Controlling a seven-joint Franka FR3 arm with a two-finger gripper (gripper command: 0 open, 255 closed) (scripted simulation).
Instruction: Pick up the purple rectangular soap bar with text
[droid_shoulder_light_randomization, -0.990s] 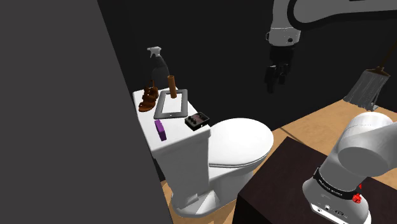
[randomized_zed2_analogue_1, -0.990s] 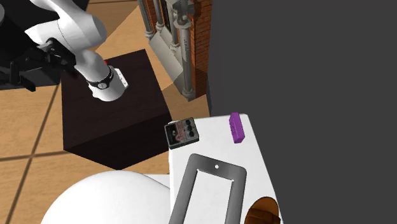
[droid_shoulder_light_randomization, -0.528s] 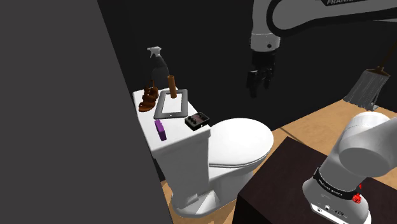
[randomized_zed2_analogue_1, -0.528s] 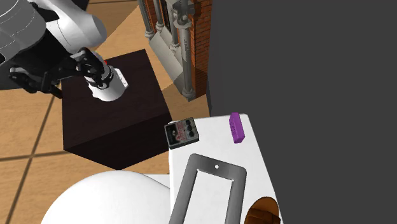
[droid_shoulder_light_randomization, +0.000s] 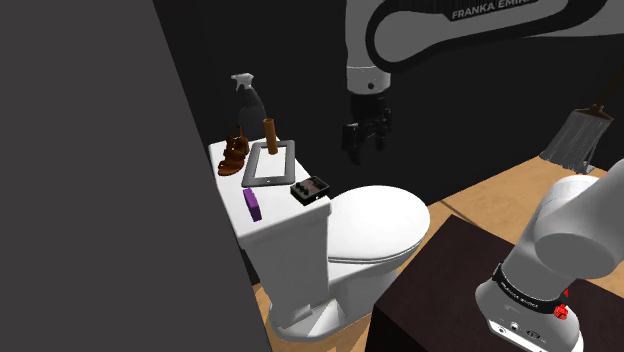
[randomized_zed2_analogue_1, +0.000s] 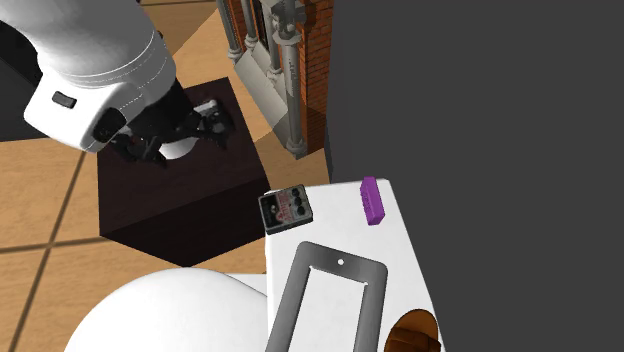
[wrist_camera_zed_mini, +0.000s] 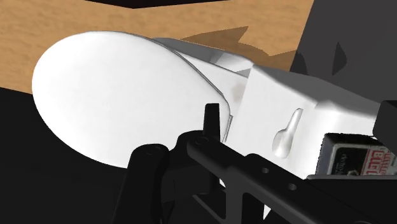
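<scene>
One purple soap bar (droid_shoulder_light_randomization: 253, 204) lies flat on the white tank lid (droid_shoulder_light_randomization: 283, 208), at the edge by the dark wall (droid_shoulder_light_randomization: 100, 200) and apart from the one black knob box (droid_shoulder_light_randomization: 311, 189). Gripper (droid_shoulder_light_randomization: 365, 148) is in the air, well apart from the bar, with fingers spread and empty. Shoulder view adds one spray bottle (droid_shoulder_light_randomization: 247, 100) and one brown shoe (droid_shoulder_light_randomization: 235, 155). Second exterior view has one grey frame (randomized_zed2_analogue_1: 288, 300) up close. Wrist view looks onto the toilet seat lid (wrist_camera_zed_mini: 114, 95).

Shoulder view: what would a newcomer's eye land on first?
The white toilet, bright against the dark wall, sits mid-picture. On its tank lid lies the purple soap bar, toward the shoulder view's left. The tool hangs high in the air, well apart from it.
</scene>
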